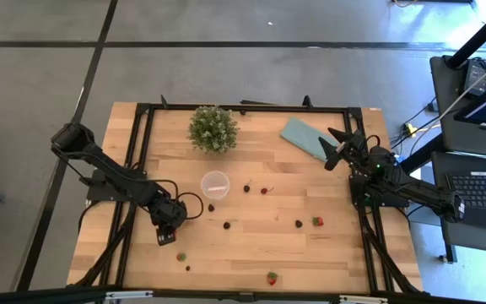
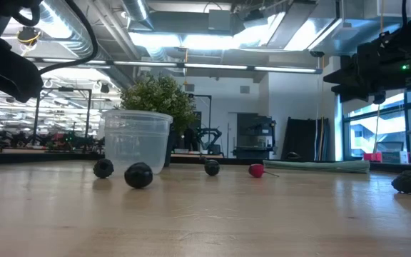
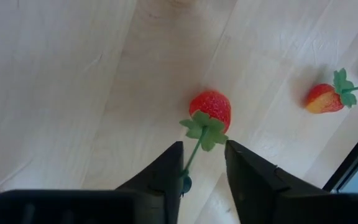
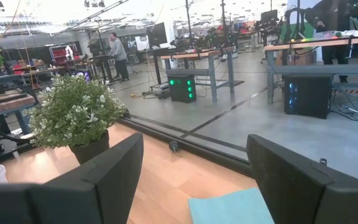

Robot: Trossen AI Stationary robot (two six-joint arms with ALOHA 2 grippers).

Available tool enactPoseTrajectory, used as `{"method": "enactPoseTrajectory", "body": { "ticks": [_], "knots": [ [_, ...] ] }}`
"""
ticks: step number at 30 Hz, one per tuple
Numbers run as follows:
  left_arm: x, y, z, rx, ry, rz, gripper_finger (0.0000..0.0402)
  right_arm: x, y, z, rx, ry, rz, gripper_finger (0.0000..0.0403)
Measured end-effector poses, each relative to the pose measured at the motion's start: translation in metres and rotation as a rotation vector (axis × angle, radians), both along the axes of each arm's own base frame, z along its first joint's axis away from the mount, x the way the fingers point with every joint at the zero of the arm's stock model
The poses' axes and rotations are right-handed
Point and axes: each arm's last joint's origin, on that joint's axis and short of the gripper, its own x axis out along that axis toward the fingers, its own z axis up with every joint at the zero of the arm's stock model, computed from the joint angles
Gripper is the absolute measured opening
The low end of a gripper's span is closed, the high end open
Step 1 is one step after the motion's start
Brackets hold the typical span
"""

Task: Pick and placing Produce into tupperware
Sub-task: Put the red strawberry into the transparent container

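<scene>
My left gripper (image 1: 169, 238) (image 3: 202, 146) is closing low over the near left part of the table, pointing down. Its fingers stand on either side of the green stem of a red strawberry (image 3: 210, 109) (image 1: 180, 256) that lies on the wood. A second strawberry (image 3: 325, 98) lies farther off. The clear round cup (image 1: 215, 184) (image 2: 135, 140) stands upright mid-table, with dark berries (image 1: 211, 207) (image 2: 138, 175) and a red one (image 1: 265, 190) (image 2: 256, 170) scattered around it. My right gripper (image 1: 337, 145) (image 4: 194, 149) waits open, raised above the far right.
A bushy potted plant (image 1: 213, 128) (image 4: 73, 112) stands at the far side behind the cup. A flat teal cloth (image 1: 304, 138) (image 4: 229, 208) lies under the right gripper. More berries (image 1: 299, 224) and strawberries (image 1: 317, 221) (image 1: 272, 277) dot the near right; a black frame (image 1: 142, 127) borders the table.
</scene>
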Motion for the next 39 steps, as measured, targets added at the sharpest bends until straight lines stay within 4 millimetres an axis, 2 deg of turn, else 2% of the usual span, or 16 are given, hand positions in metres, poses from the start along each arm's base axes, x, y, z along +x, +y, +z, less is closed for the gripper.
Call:
{"method": "enactPoseTrajectory", "body": {
  "ticks": [11,20,26,30,39],
  "knots": [
    [0.0,0.0,0.0,-0.006,0.008,-0.002,0.0006,0.0,0.0,0.0,0.0,0.0,0.0,0.0288],
    [0.003,-0.003,0.003,-0.081,-0.006,0.017,0.0002,0.0,0.0,0.0,0.0,0.0,0.0,0.0288],
    [0.018,0.0,0.025,-0.223,-0.201,0.119,0.0001,0.0,0.0,0.0,0.0,0.0,0.0,0.0288],
    [0.024,0.014,0.043,-0.206,-0.362,0.231,0.0001,0.0,0.0,0.0,0.0,0.0,0.0,0.0288],
    [0.038,0.069,0.069,0.043,-0.703,0.508,0.0,0.0,0.0,0.0,0.002,-0.002,0.0,0.0288]
  ]
}}
